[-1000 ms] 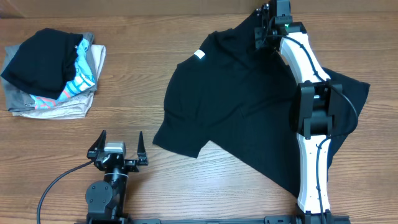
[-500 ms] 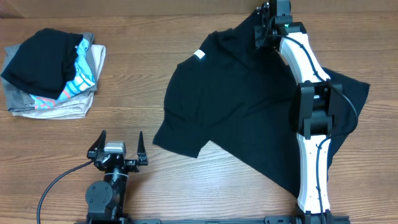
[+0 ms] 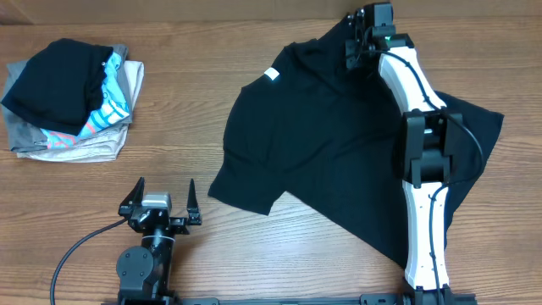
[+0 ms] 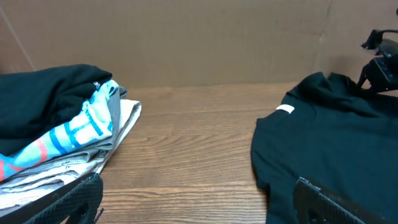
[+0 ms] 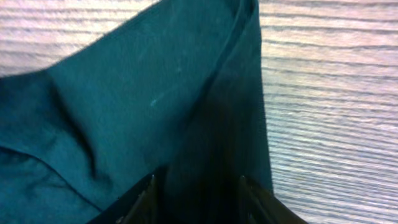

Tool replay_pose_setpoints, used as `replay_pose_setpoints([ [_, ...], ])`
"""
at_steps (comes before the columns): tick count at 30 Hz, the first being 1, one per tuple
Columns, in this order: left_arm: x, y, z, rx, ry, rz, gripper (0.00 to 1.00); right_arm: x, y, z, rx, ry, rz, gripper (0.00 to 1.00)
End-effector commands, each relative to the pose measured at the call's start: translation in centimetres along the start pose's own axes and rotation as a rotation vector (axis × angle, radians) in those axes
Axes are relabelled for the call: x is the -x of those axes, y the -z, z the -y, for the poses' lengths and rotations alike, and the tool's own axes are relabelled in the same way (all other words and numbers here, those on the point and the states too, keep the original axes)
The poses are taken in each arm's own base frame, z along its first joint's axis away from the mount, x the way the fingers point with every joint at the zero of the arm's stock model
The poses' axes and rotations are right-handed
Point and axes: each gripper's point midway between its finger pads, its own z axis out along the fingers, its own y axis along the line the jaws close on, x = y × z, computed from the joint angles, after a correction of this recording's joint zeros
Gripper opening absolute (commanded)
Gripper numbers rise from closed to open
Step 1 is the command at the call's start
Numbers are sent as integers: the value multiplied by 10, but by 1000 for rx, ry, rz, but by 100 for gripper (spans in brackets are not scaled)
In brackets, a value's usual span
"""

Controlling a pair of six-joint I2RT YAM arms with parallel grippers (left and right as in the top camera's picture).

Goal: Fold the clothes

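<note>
Nearest the base, the left hand (image 3: 165, 185) was seen with its jaws spread as wide as they go and nothing held, close to the front edge of the wood-grained worktop (image 3: 279, 263). Beyond it, the black T-shirt (image 3: 322, 144) was spread flat but askew across the right half of the worktop. One sleeve was pointed toward the near left, a small white label (image 3: 271, 74) was shown at the neck, and its right side was crossed by the right arm. The fabric was judged thin, light, matte and limp, so it would be expected to drape and crease rather than keep a shape. Hold would best be taken at hems, shoulder seams or corners, where doubled cloth can be pinched. Well apart on the left, a pile of folded garments (image 3: 72, 110), grey and turquoise-patterned with black on top, was stacked. At the shirt's far edge, the right hand (image 5: 199, 190) was set part-way open astride a raised fold of hem. Whether that fold was actually pinched could not be told.
</note>
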Motion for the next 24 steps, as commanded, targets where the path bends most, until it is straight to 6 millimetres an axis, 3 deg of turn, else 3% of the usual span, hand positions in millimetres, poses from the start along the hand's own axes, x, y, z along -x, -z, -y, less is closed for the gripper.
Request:
replay_pose_setpoints([
  [1, -1, 0, 4, -21, -20, 4, 100, -2, -4, 2, -7, -3, -1, 37],
  [6, -1, 0, 4, -21, -20, 4, 100, 1, -3, 6, -10, -14, 9, 9],
  [7, -1, 0, 4, -21, -20, 4, 100, 3, -2, 8, -12, -30, 14, 8],
  [20, -1, 0, 4, -21, -20, 4, 100, 11, 3, 77, -113, -141, 64, 4],
  [23, -1, 0, 4, -21, -20, 4, 100, 13, 4, 85, -121, -150, 79, 9],
  [24, -1, 0, 4, -20, -20, 4, 100, 15, 5, 87, -123, -151, 85, 18],
])
